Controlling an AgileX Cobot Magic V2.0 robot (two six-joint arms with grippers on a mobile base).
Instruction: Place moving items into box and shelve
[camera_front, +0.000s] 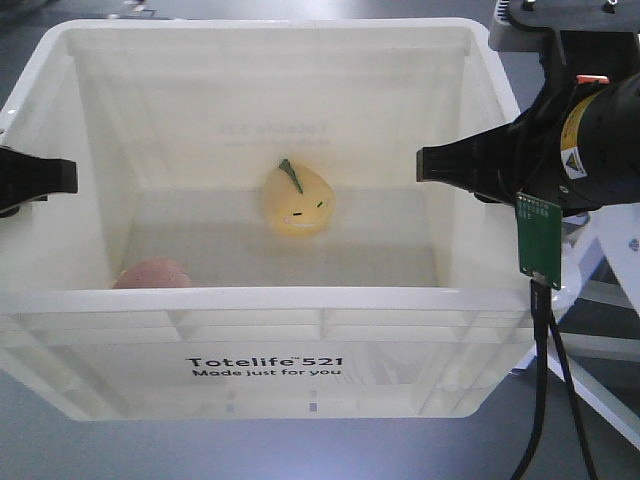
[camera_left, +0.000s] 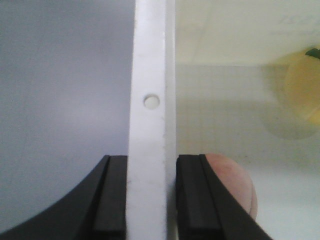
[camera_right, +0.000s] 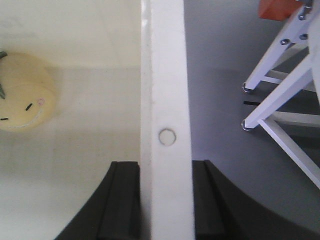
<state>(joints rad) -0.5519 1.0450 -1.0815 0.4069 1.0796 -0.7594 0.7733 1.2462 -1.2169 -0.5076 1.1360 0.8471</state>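
A white translucent box (camera_front: 300, 297) marked "Totelife 521" fills the front view. Inside lie a yellow pear-shaped toy (camera_front: 297, 200) with a face and green leaf, and a pink ball (camera_front: 152, 273) at the near left corner. My left gripper (camera_front: 68, 176) is shut on the box's left rim (camera_left: 150, 75), pads on both sides (camera_left: 151, 200); the pink ball (camera_left: 232, 185) shows just inside it. My right gripper (camera_front: 425, 163) is shut on the right rim (camera_right: 167, 75), jaws either side (camera_right: 166, 200). The yellow toy shows in both wrist views (camera_left: 300, 100) (camera_right: 22, 100).
A white metal frame with legs (camera_right: 280, 100) stands on the grey floor just right of the box, also in the front view (camera_front: 600, 290). An orange object (camera_right: 277, 7) sits on it. A green circuit board (camera_front: 538, 240) and cables hang from my right arm.
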